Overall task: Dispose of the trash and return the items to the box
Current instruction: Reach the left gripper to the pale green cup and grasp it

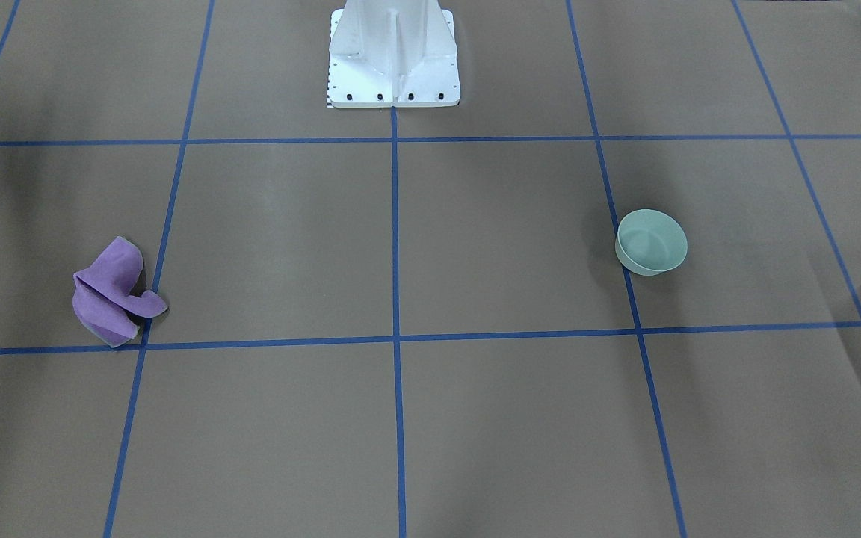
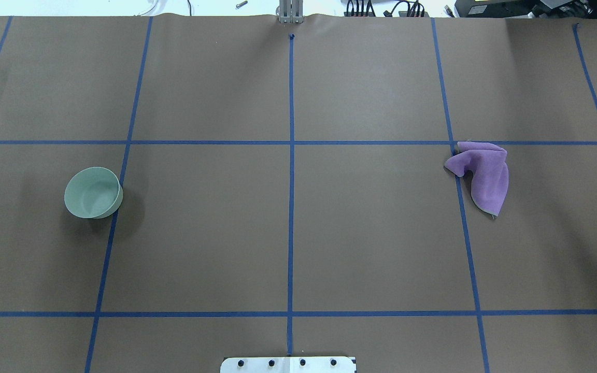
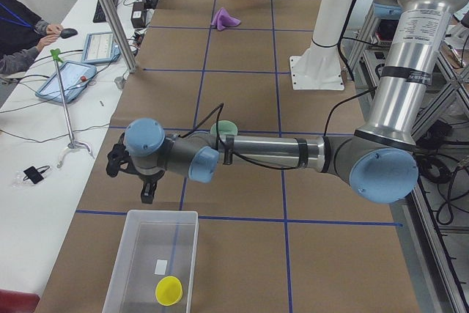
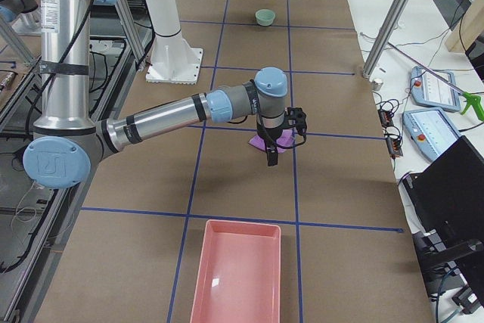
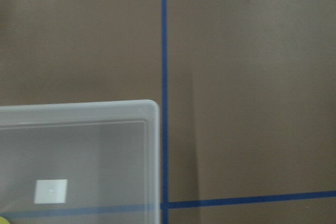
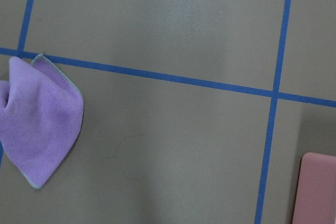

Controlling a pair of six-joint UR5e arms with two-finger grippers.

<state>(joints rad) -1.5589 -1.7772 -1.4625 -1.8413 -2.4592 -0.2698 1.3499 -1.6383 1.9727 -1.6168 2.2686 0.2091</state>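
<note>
Right gripper point(image 4: 271, 156) near purple cloth point(image 2: 480, 176), left gripper point(image 3: 146, 196) beside clear box point(image 3: 161, 214); opening, load of both: cannot tell. Advice: centre over cloth's raised fold, descend, pinch bunched peak

Bright, even light from overhead; soft, faint shadows lie beside the bowl point(image 2: 94, 192) and the cloth point(image 2: 480, 173). A dull sheen shows on the table paper point(image 1: 288, 224). Wrist views look slightly soft
</note>
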